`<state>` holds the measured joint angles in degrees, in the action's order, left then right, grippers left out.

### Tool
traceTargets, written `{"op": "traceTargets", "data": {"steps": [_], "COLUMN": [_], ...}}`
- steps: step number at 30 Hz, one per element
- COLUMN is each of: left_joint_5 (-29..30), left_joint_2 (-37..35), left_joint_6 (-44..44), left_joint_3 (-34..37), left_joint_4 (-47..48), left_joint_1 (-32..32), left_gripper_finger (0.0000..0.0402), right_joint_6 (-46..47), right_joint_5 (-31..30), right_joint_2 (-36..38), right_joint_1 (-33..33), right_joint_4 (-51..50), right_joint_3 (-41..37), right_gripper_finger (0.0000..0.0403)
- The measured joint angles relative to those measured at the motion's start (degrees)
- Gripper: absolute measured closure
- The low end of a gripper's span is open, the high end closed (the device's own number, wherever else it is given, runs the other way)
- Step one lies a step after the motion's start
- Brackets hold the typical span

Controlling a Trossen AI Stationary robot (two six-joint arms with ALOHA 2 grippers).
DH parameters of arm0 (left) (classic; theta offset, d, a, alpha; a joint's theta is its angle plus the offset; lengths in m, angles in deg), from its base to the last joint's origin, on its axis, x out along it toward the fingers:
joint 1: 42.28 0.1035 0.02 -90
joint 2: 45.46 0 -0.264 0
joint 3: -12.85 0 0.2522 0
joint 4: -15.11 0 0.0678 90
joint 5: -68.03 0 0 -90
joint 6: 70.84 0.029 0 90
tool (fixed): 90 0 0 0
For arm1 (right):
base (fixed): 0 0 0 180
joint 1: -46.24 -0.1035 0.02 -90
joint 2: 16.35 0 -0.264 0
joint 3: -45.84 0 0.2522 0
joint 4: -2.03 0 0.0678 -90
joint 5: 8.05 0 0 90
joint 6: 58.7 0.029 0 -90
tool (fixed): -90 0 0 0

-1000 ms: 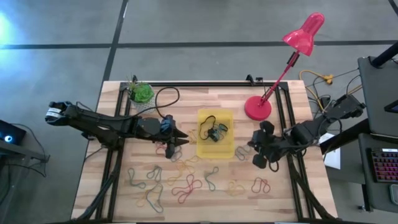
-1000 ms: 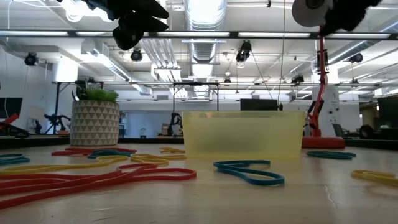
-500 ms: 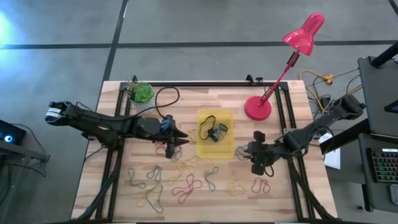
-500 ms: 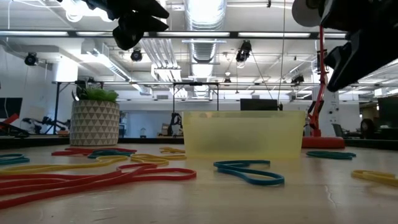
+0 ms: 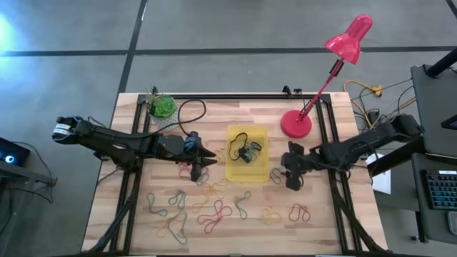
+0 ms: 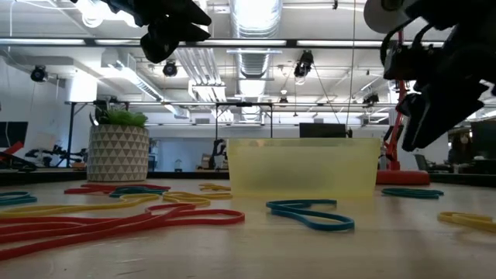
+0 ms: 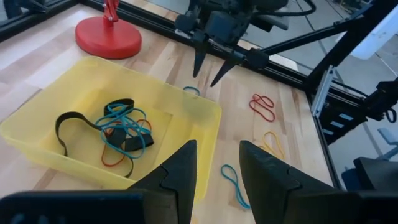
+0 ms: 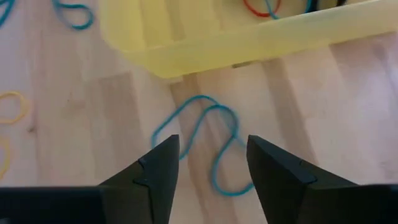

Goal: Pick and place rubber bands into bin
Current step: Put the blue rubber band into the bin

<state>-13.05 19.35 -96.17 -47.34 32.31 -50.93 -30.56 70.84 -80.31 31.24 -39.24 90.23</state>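
Just beside the bin (image 5: pixel 248 153), the right gripper (image 8: pixel 208 163) hangs spread and empty over a blue rubber band (image 8: pixel 211 140) lying flat on the worktop (image 5: pixel 328 221). Thin and floppy, it likely wants pinching across one strand. The left gripper (image 7: pixel 216 167), open and empty, waits at the bin's other side.

Both dark arms carry black cables and tapered, pointed gripper fingers (image 7: pixel 200 59).

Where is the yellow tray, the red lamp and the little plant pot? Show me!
yellow tray (image 5: pixel 258 171), high view, on its bare floor.
red lamp (image 5: pixel 295 123), high view, on its round base.
plant pot (image 6: pixel 117 153), low view, on its patterned side.
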Motion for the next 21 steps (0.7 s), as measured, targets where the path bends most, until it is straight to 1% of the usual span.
{"op": "traceTargets", "data": {"steps": [5, 9, 11, 21], "left_joint_5": [0.64, 0.64, 0.64, 0.64], "left_joint_2": [0.0, 0.0, 0.0, 0.0], "left_joint_6": [-1.29, -1.38, -1.41, -1.51], "left_joint_3": [0.0, 0.0, 0.0, 0.0], "left_joint_4": [0.0, -0.04, -0.06, -0.44], "left_joint_1": [0.01, 0.0, 0.0, 0.0], "left_gripper_finger": [0.0297, 0.0297, 0.0297, 0.0297], "right_joint_6": [-4.6, -9.07, -10.28, -11.24], "right_joint_5": [3.14, 7.84, 9.2, 10.13], "right_joint_2": [-0.72, -4.48, -6.84, -16.69], "right_joint_1": [5.32, 7.99, 8.69, 9.48], "right_joint_4": [0.09, 1.66, 2.97, 4.41], "right_joint_3": [-0.04, -0.13, -0.11, 1.81], "right_gripper_finger": [0.0226, 0.0222, 0.022, 0.022]}}
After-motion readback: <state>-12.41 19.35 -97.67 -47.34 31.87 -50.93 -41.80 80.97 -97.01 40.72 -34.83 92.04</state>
